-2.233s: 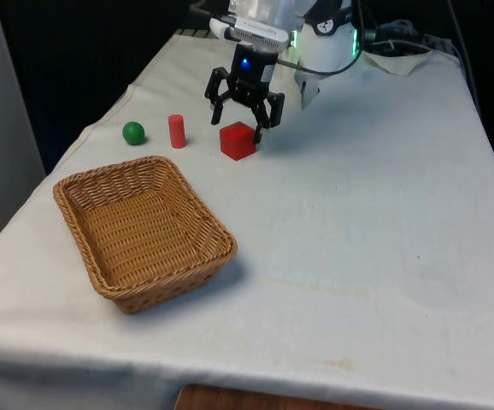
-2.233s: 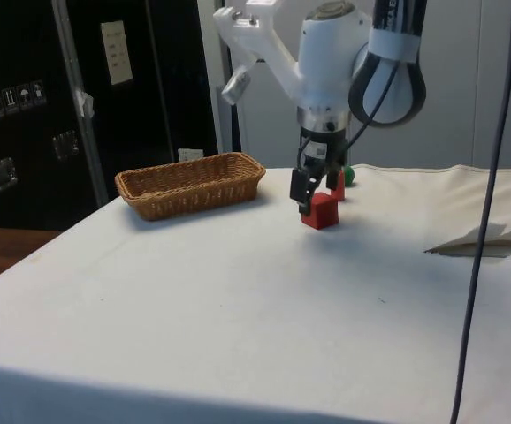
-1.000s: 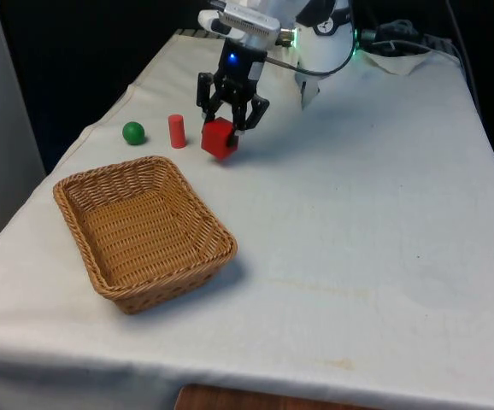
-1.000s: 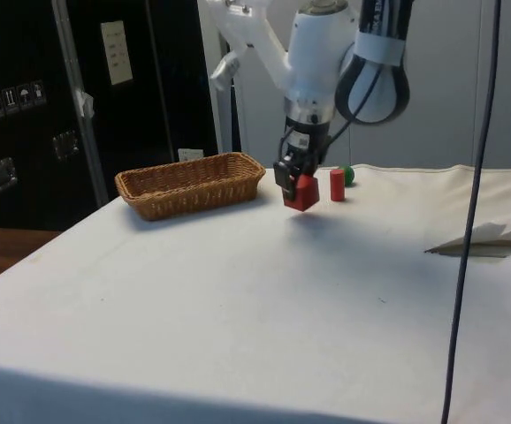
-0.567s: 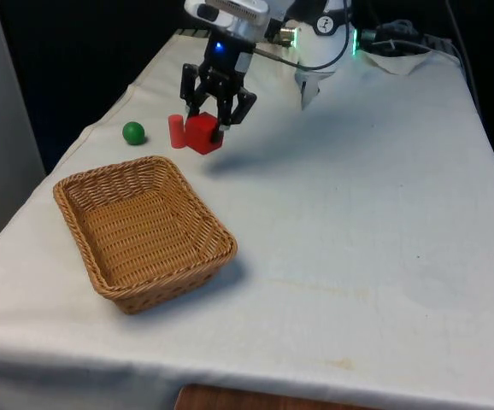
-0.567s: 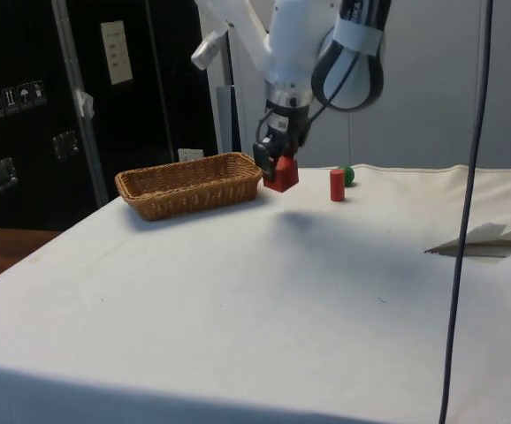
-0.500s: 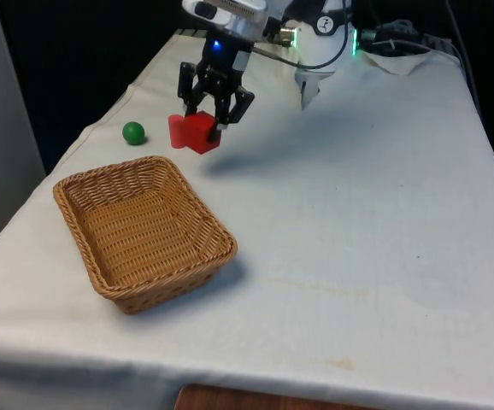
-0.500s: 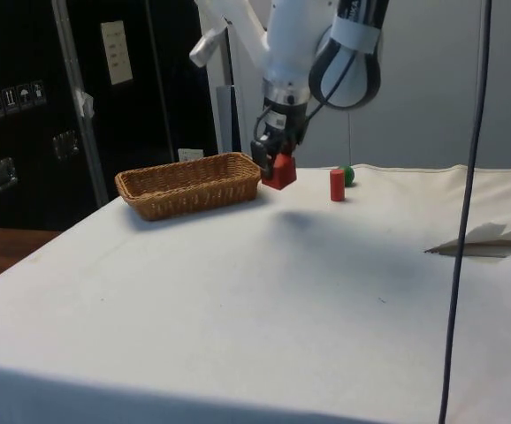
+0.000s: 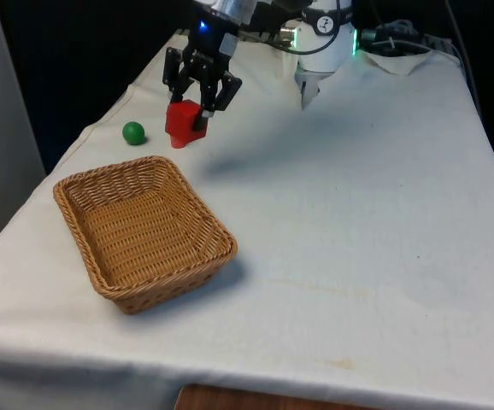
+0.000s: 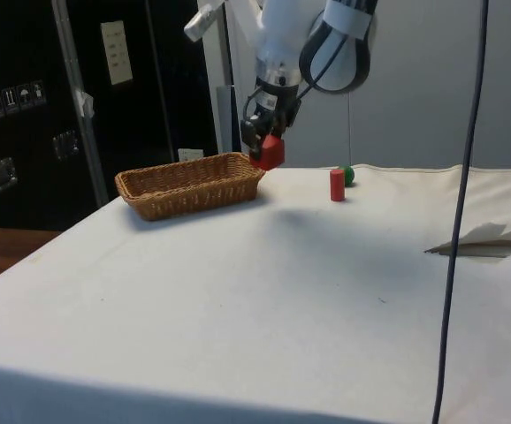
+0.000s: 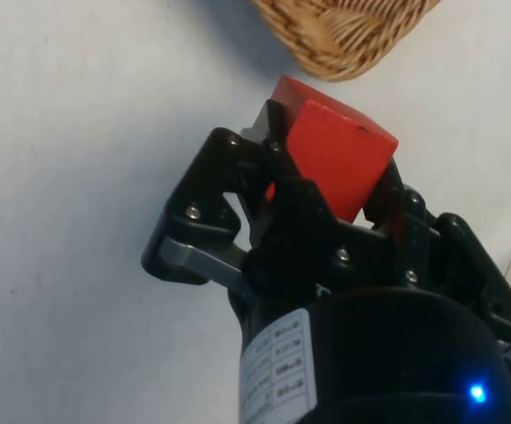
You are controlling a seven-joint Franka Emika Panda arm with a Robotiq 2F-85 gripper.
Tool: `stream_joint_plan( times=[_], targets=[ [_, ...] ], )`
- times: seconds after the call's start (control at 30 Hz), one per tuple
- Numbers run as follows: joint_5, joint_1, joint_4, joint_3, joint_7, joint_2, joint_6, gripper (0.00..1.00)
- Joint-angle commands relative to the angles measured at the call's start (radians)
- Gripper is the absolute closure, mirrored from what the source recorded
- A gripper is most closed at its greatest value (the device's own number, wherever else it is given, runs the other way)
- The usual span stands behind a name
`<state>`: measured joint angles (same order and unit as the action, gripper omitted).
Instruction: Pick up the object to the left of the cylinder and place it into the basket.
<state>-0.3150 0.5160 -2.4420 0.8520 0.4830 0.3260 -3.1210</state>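
1. Gripping a red cube (image 9: pixel 184 120), the claw (image 9: pixel 197 85) hangs in the air near the table's (image 9: pixel 358 213) far left corner in the front view; a green ball (image 9: pixel 133 132) lies close to the left edge, and the wicker basket (image 9: pixel 204 220) stands nearer the front.
2. Side view: the cube (image 10: pixel 267 153) is clear of the cloth, above the basket's (image 10: pixel 190 185) end rim; a red cylinder (image 10: pixel 336 185) stands upright beside the ball (image 10: pixel 347 175).
3. Wrist view: both fingers (image 11: pixel 282 190) pinch the cube (image 11: pixel 335 159); a basket corner (image 11: pixel 344 35) lies beyond.

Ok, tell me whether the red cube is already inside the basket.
No: in the side view the red cube hangs in the claw above the table, beside the basket rather than in it.
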Motion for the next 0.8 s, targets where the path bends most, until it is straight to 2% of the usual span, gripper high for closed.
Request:
stream_joint_plan(
  times=[0.0,0.13,0.17,0.2,0.37,0.4,0.43,0.5,0.6,0.63,0.67,0.77],
  targets=[
    [0.005,-0.015,-0.006,-0.019,-0.007,-0.02,0.0,0.97],
    [0.008,-0.022,0.011,-0.023,-0.003,-0.022,-0.003,0.97],
    [0.002,-0.005,0.018,0.0,0.005,0.0,-0.002,0.97],
    [0.01,-0.024,0.016,-0.024,-0.003,-0.022,-0.003,0.97],
    [0.024,-0.033,0.043,-0.03,-0.004,-0.018,-0.003,0.97],
    [0.016,-0.012,0.049,0.0,0.005,0.002,-0.001,0.97],
    [0.026,-0.035,0.05,-0.031,-0.004,-0.017,0.0,0.97],
    [0.033,-0.037,0.075,-0.035,-0.003,-0.013,0.014,0.97],
    [0.043,-0.037,0.103,-0.037,-0.003,-0.004,0.033,0.97],
    [0.03,-0.016,0.099,-0.001,0.006,0.012,0.019,0.97],
    [0.049,-0.037,0.12,-0.039,-0.003,0.002,0.046,0.97],
    [0.057,-0.036,0.145,-0.042,-0.004,0.012,0.064,0.97]
  ],
)
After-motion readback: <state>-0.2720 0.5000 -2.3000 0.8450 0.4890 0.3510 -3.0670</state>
